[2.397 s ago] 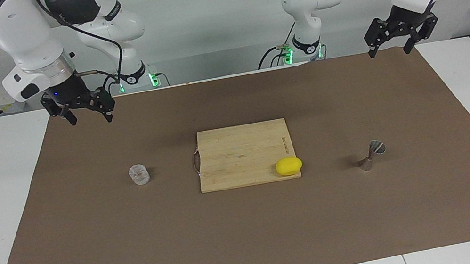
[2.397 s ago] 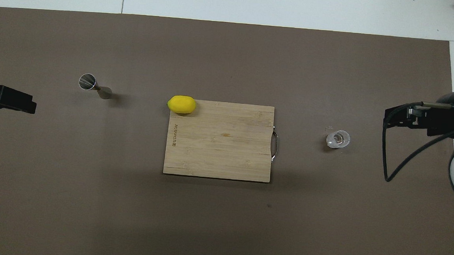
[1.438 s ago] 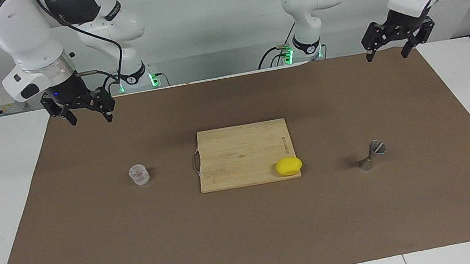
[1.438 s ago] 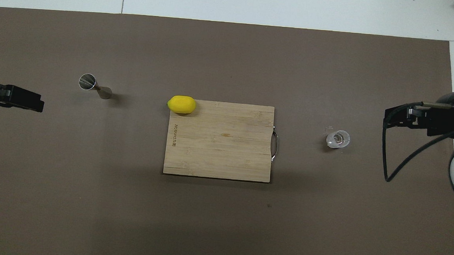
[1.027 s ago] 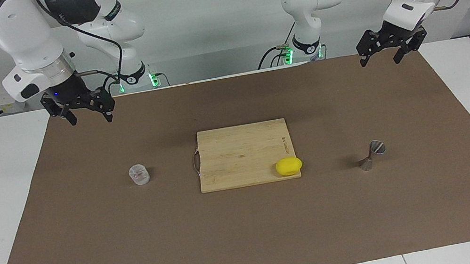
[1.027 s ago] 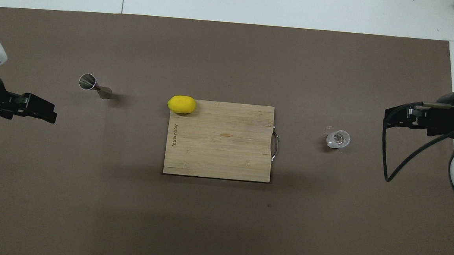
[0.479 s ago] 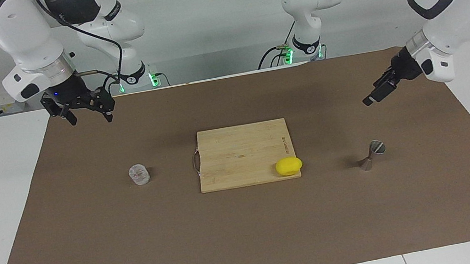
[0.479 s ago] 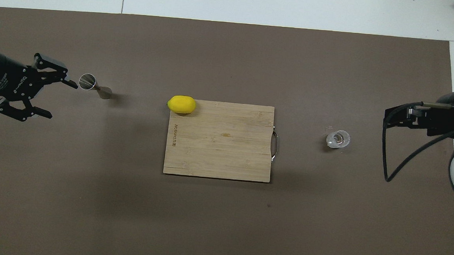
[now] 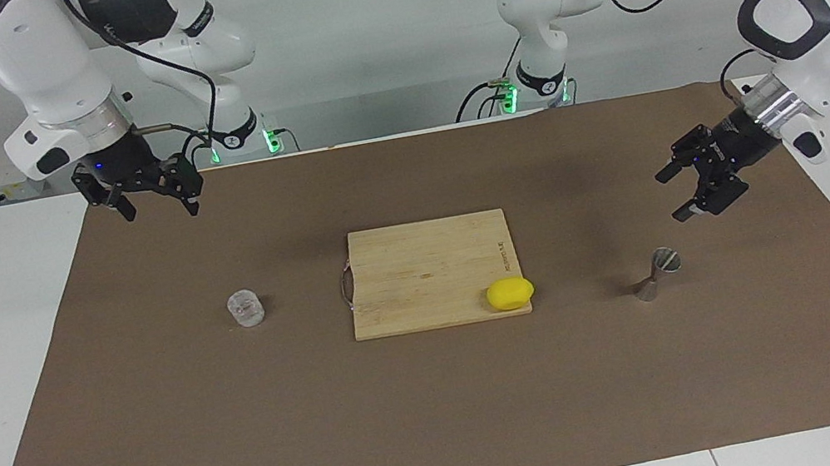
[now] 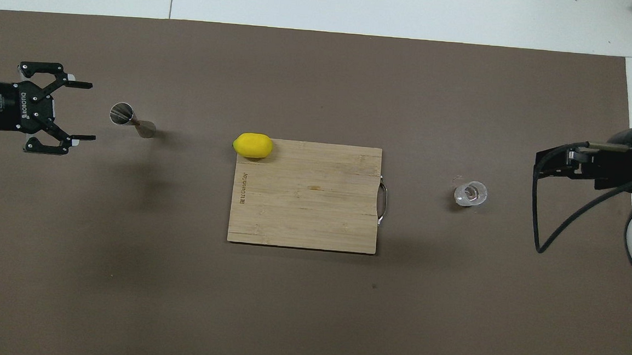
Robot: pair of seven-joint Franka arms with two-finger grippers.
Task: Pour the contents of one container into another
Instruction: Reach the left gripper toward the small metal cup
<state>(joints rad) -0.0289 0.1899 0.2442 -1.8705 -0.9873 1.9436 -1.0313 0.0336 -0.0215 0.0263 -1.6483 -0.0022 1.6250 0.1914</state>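
Across the table lies a brown mat [image 9: 445, 413], and we order what sits on it by size. At its middle is the bamboo cutting board [image 9: 420, 266], with a lemon [image 9: 510, 294] on the board's corner farthest from the robots, toward the left arm's end; neither seems part of the pour, and they split the work area in two. Our right gripper [image 9: 153, 203] waits raised over the mat edge by its base, its fingers apart. Our left gripper [image 10: 81, 110] hovers turned sideways, fingers spread wide and aimed at the steel jigger [image 10: 132, 120] just beside it, not touching; we judge this a side approach to its narrow waist. The jigger stands upright on its end. Smallest, the clear glass cup [image 9: 245, 308] stands upright toward the right arm's end, well apart from the jigger, so each arm has one vessel in reach.
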